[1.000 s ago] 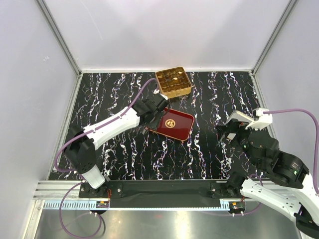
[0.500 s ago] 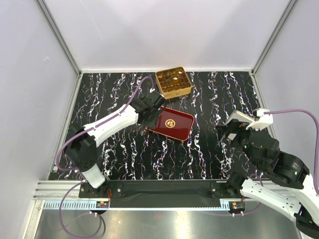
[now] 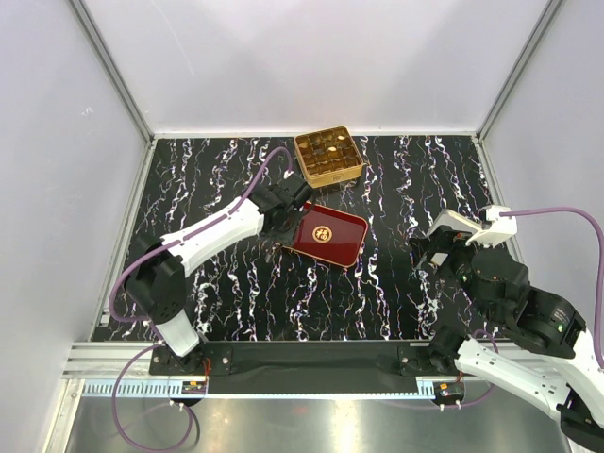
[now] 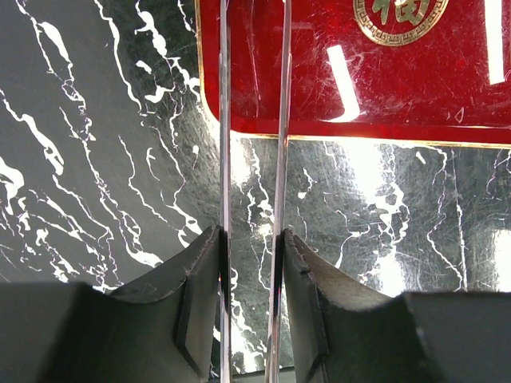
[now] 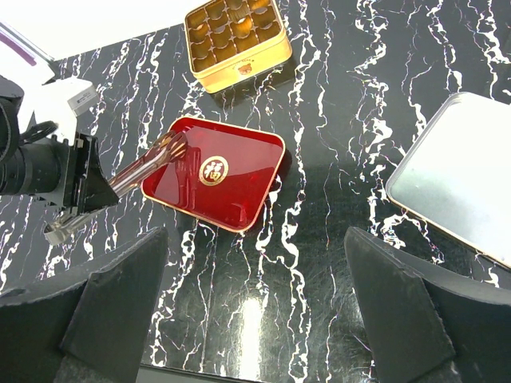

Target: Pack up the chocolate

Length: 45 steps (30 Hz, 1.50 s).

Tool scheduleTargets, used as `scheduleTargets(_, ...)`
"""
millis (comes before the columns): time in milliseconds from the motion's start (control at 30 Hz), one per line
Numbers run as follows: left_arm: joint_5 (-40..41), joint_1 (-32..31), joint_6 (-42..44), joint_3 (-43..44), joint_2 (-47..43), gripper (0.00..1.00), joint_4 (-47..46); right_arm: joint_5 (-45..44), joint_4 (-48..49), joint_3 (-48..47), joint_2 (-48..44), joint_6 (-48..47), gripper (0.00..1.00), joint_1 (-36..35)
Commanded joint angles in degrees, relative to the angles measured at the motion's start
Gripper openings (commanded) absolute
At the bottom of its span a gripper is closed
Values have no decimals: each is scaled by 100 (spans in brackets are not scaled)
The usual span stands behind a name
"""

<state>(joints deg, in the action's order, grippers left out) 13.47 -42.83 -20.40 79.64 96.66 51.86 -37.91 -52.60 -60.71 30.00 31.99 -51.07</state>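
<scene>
Gold tin [image 3: 342,176] at the far side holds the chocolate [image 3: 326,149] in its cells. Just near it, the red tray [image 3: 342,243] looks bare, so packing seems barely begun. The left gripper [image 4: 251,239] pinches clear tongs [image 4: 284,120] narrow, apparently empty. The right gripper [image 5: 255,267] gapes wide.

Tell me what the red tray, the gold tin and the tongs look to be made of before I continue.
Red tray: likely lacquered plastic or painted metal. It is glossy, with sharp light reflections, fine scratches and a gilt rim.
Gold tin: seemingly thin metal, with a satin gold sheen on its walls and dividers.
Tongs: probably clear plastic, since the tabletop shows through them.
</scene>
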Motion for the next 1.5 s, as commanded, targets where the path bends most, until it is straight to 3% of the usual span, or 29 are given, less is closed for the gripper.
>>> scheduleTargets(0,15,20,-43,359,-130,37,140,-67,145,-29,32,18,100,-44)
scheduleTargets(333,-20,11,62,991,-209,34,395,-32,171,-11,41,53,100,-44)
scheduleTargets(467,-249,20,335,1440,-104,33,80,-23,197,-3,24,53,100,-44)
scheduleTargets(700,-30,64,914,3292,1160,29,-202,-41,206,6,59,44,100,-44)
scheduleTargets(900,-20,231,1187,4506,2224,31,-544,-155,189,-11,-12,-8,100,-52)
scheduleTargets(1467,-64,574,1566,4570,3042,34,-1696,-111,259,138,164,62,100,-44)
